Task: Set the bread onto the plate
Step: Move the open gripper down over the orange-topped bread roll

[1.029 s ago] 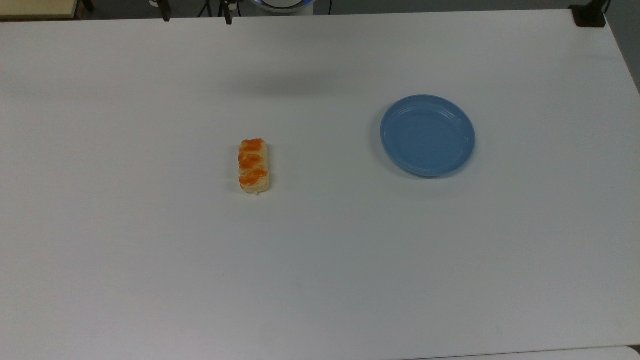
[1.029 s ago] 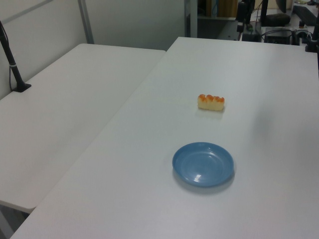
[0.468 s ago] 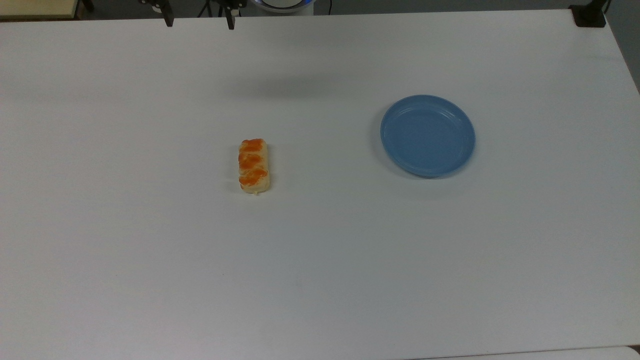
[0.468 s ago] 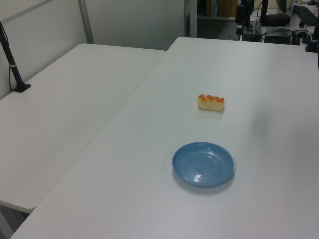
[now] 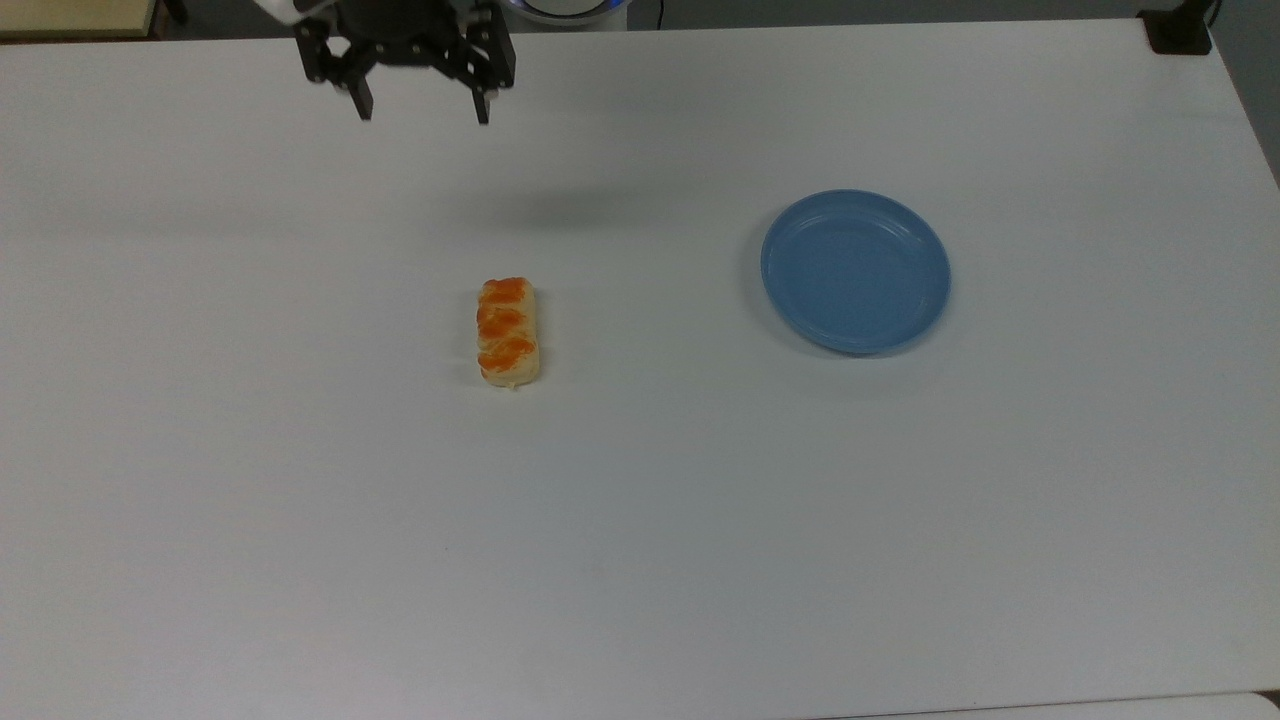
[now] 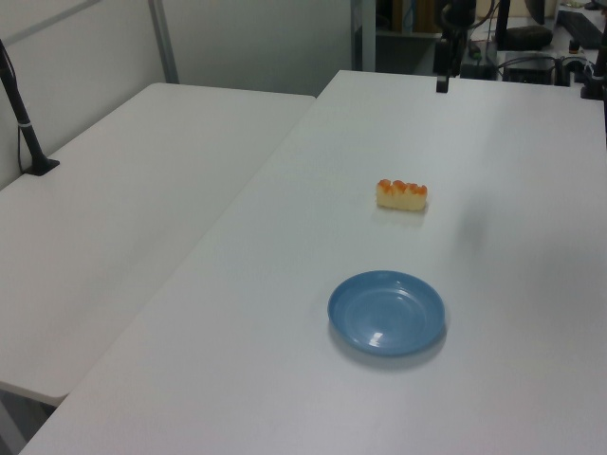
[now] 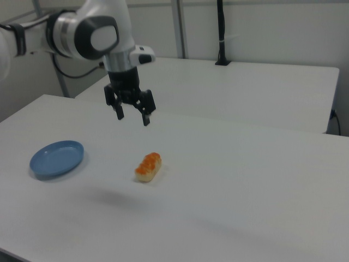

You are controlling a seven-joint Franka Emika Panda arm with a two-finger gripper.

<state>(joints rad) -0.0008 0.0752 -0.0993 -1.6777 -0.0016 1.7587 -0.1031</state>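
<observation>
Surface: white surface (image 5: 640, 520) carried the things; a second white table (image 6: 123, 218) stood beside it on the left view's left.
End effector: end effector (image 5: 421, 112) hung in the air with both fingers pointing down, spread wide and holding nothing; in the right view (image 7: 132, 117) it was above and behind the bread.
Arm: white arm (image 7: 82, 33) reached in from the right view's upper left.
Bread: bread (image 5: 508, 331) lay flat on the surface, well apart from the end effector, glazed bumps up.
Plate: blue plate (image 5: 855, 271) sat well to the top view's right of the bread, seemingly with nothing on it.
Left view: a dark part near the top edge was probably the end effector (image 6: 443, 83).
</observation>
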